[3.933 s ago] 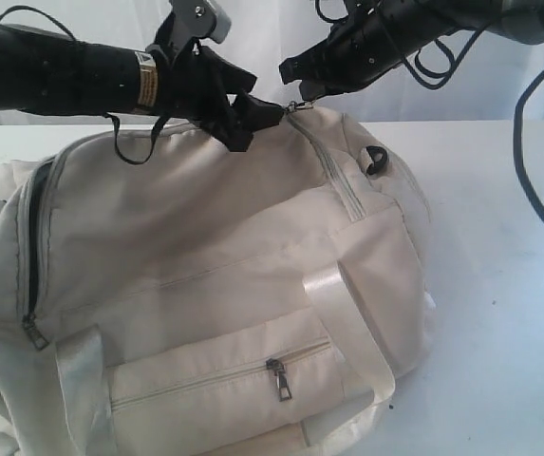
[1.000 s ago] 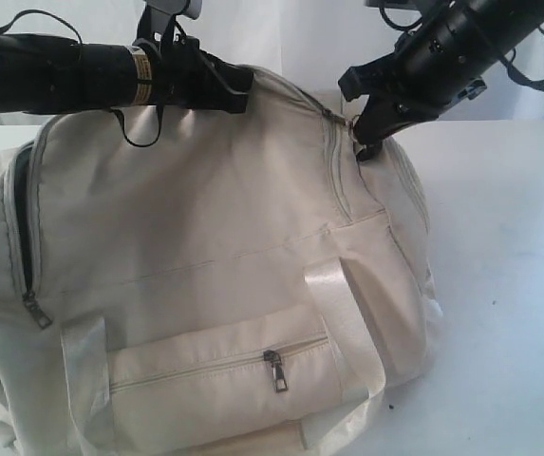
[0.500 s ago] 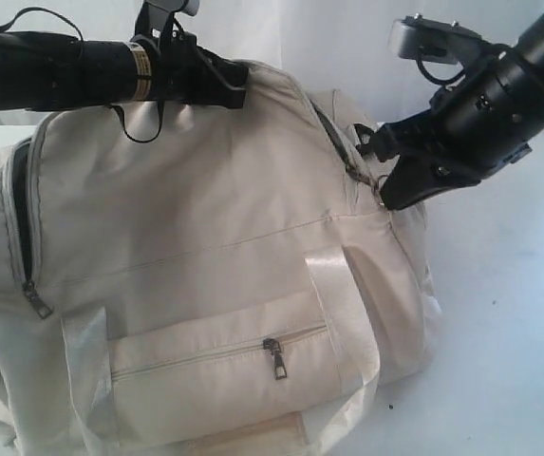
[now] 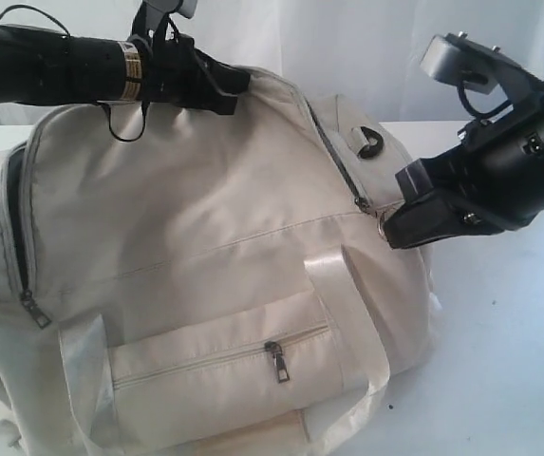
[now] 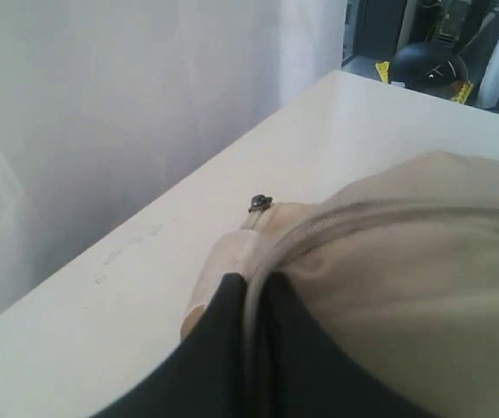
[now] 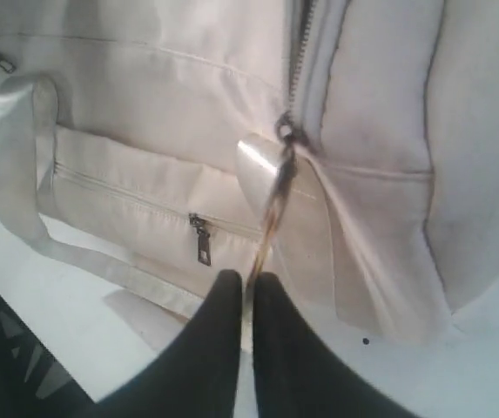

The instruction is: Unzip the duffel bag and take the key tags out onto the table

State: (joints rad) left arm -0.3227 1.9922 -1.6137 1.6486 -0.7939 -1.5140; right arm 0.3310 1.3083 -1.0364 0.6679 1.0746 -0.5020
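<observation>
Resting on surface: duffel bag (image 4: 196,218) sits on the white surface (image 4: 509,361), fills the left and middle, long side facing near.
Near pocket: front pocket zip pull (image 4: 278,362) hangs at the right end of a closed zip on the near side.
Strap: pale webbing strap (image 4: 333,285) runs down the bag just right of that pocket and loops to the near edge.
Left end: side zip pull (image 4: 32,312) hangs below a dark gap in the side zip track.
Right fingers (image 6: 227,313): pressed together on the main zip pull (image 6: 273,205), metal tab taut between them, at the bag's right side where the zip meets the front panel seam.
Main zip: track climbs from the slider to the bag top; cannot tell how far it gapes.
D-ring (image 4: 371,142): dark, on the bag's far right shoulder, beyond the right fingers.
Left fingers (image 5: 227,340): closed, pinching a fold of bag fabric along the top seam, far side, left of middle.
</observation>
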